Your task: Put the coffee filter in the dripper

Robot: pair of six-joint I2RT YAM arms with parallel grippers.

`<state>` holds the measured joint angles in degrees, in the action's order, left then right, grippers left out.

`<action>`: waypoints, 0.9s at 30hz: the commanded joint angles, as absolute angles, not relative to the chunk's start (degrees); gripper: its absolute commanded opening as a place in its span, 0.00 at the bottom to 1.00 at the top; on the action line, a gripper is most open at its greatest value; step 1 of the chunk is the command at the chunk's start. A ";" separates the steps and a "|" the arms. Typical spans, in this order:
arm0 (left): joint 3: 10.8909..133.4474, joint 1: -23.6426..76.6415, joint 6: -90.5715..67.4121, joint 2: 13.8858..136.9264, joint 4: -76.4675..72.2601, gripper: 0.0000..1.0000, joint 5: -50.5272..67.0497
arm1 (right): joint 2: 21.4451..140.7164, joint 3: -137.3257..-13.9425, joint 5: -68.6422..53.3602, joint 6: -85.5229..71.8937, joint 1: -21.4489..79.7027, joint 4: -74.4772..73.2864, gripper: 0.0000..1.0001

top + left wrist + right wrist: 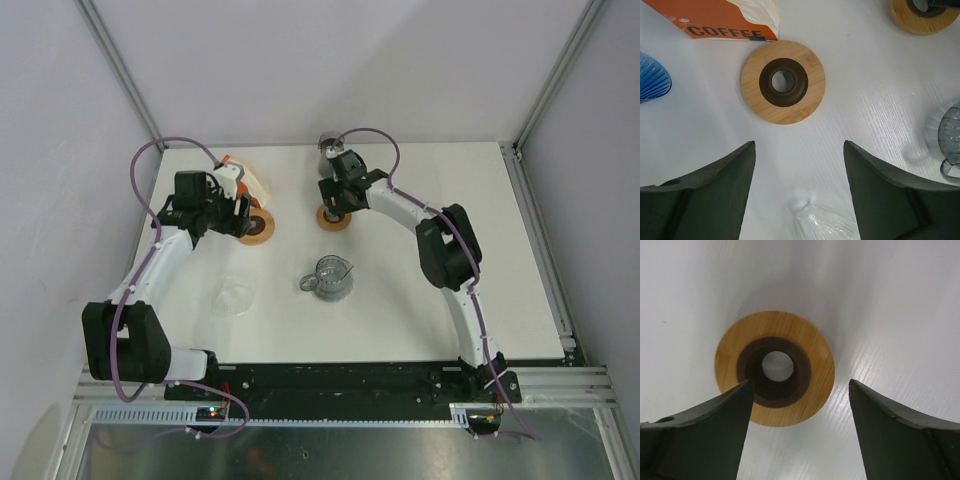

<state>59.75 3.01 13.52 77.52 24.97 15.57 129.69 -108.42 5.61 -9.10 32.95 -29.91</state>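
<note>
An orange and white coffee filter pack [247,181] marked COFFEE lies at the back left; it also shows in the left wrist view [735,17]. A clear glass dripper [232,297] lies near the left arm and shows at the bottom of the left wrist view [827,222]. A blue ribbed dripper [652,77] sits at that view's left edge. My left gripper [243,212] [799,145] is open and empty above the table, short of a wooden ring stand [783,112]. My right gripper [333,200] [799,382] is open and empty over a second wooden ring stand [817,355].
A grey glass cup with a handle [330,277] [950,135] stands mid-table. The two ring stands [257,230] [334,219] lie side by side. A small dark object [328,143] sits at the back edge. Walls close in the back and sides.
</note>
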 commanded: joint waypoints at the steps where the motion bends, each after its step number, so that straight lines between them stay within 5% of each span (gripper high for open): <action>1: 59.62 2.71 12.93 76.05 24.34 0.76 17.23 | 132.96 -111.67 5.52 -8.10 32.43 -31.65 0.77; 6: 59.51 2.76 12.92 75.84 24.31 0.76 17.28 | 137.56 -116.52 5.25 -7.29 32.61 -34.60 0.66; 15: 59.60 2.73 13.14 75.83 24.42 0.76 17.75 | 134.04 -114.22 3.07 -7.86 32.17 -33.88 0.05; 27: 59.24 2.77 14.20 73.81 24.94 0.76 18.07 | 114.85 -110.58 -3.28 -2.88 31.94 -39.72 0.00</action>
<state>59.66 2.96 13.56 76.90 25.02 16.75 126.02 -110.34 0.93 -5.48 31.90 -37.56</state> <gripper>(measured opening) 0.758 0.381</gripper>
